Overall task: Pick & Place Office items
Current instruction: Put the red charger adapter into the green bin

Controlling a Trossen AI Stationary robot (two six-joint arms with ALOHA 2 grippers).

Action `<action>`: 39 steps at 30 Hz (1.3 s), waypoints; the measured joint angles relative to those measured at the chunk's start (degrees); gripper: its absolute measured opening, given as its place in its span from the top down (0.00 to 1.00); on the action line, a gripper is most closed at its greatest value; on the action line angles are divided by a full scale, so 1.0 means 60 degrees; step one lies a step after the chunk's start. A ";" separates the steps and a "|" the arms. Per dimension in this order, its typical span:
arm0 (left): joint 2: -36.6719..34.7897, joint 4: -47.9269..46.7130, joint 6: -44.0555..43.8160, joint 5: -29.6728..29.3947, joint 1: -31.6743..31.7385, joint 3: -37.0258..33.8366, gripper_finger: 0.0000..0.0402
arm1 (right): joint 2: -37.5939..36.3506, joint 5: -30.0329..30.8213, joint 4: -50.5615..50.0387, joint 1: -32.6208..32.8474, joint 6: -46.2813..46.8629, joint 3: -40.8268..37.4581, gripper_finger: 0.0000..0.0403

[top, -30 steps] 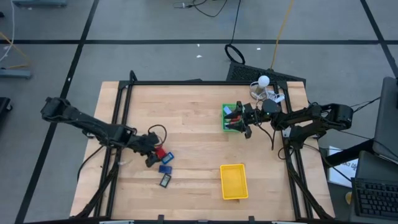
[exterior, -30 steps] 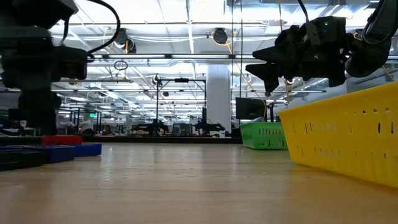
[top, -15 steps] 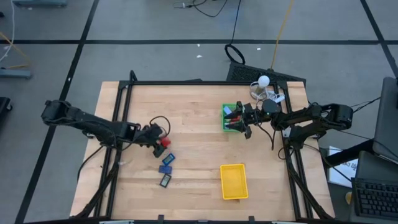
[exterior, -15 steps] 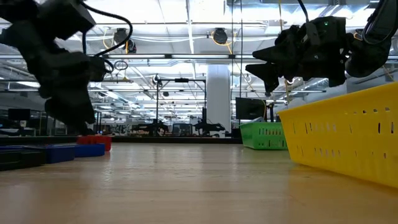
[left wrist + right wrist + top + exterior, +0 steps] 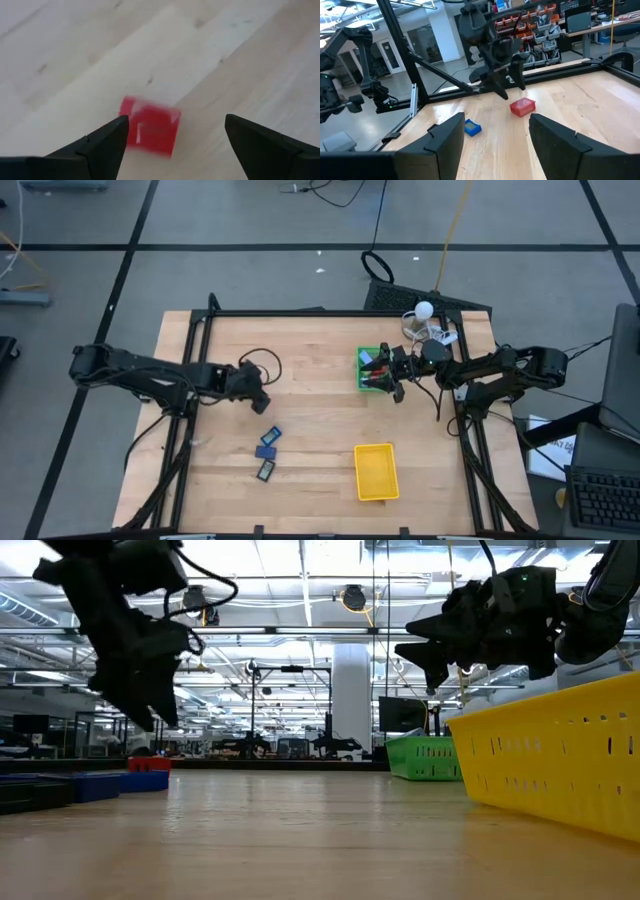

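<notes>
On the left half of the wooden table (image 5: 310, 430), the left gripper (image 5: 258, 393) hangs raised above the surface with its two fingers spread wide and nothing between them. Its wrist view looks down between those fingers onto a red piece (image 5: 150, 127) lying flat on the bare wood. In the low view the same red piece (image 5: 148, 763) sits on the table just below the lifted gripper (image 5: 150, 710), clear of it.

A little nearer the front edge, and slightly right of the gripper, lie three dark blue pieces in a short line: one blue piece (image 5: 272, 436), a second blue piece (image 5: 266, 451) just beside it, and a dark navy piece (image 5: 265, 470) closest to the front. None of them touches the gripper.

Right of centre, near the front edge, stands the yellow tray (image 5: 377, 472); I cannot tell whether it holds anything.

Straight behind it sits the green tray (image 5: 368, 370), with small pieces inside that are too tiny to tell apart. The right gripper (image 5: 392, 376) hovers at this tray's right side, its fingers parted partway and holding nothing that shows; its wrist view looks across the table toward the left arm, the red piece (image 5: 522, 106) and a blue piece (image 5: 472, 128).
</notes>
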 joint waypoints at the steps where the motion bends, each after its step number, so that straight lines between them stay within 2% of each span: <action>1: 0.0036 -0.0422 -0.0391 -0.0060 -0.0002 0.0226 0.17 | 0.0000 0.0007 0.0003 0.0000 -0.0010 0.0000 0.48; 10: 0.0093 -0.3488 -0.5208 0.0100 0.0037 0.0609 0.17 | 0.0000 0.0007 -0.0017 0.0000 -0.0094 0.0001 0.48; 14: 0.0370 -0.4318 -0.6038 0.0065 0.0037 0.0569 0.17 | 0.0000 -0.0007 -0.0039 0.0000 -0.0094 0.0000 0.48; 19: 0.1141 -0.4230 -0.6108 0.0394 0.0045 0.0341 0.17 | 0.0000 -0.0023 -0.0062 0.0000 -0.0007 0.0000 0.48; 26: 0.2022 -0.4168 -0.5846 0.0019 0.0191 0.0339 0.17 | 0.0000 -0.0023 -0.0062 0.0000 -0.0014 0.0000 0.48; 34: 0.2086 -0.3692 -0.5470 -0.1473 0.0702 0.0339 0.17 | 0.0000 -0.0025 -0.0061 0.0000 -0.0014 0.0000 0.48; 39: 0.2160 -0.2971 -0.4519 -0.0955 0.0926 0.0354 0.17 | 0.0000 -0.0026 -0.0061 0.0000 0.0012 0.0000 0.48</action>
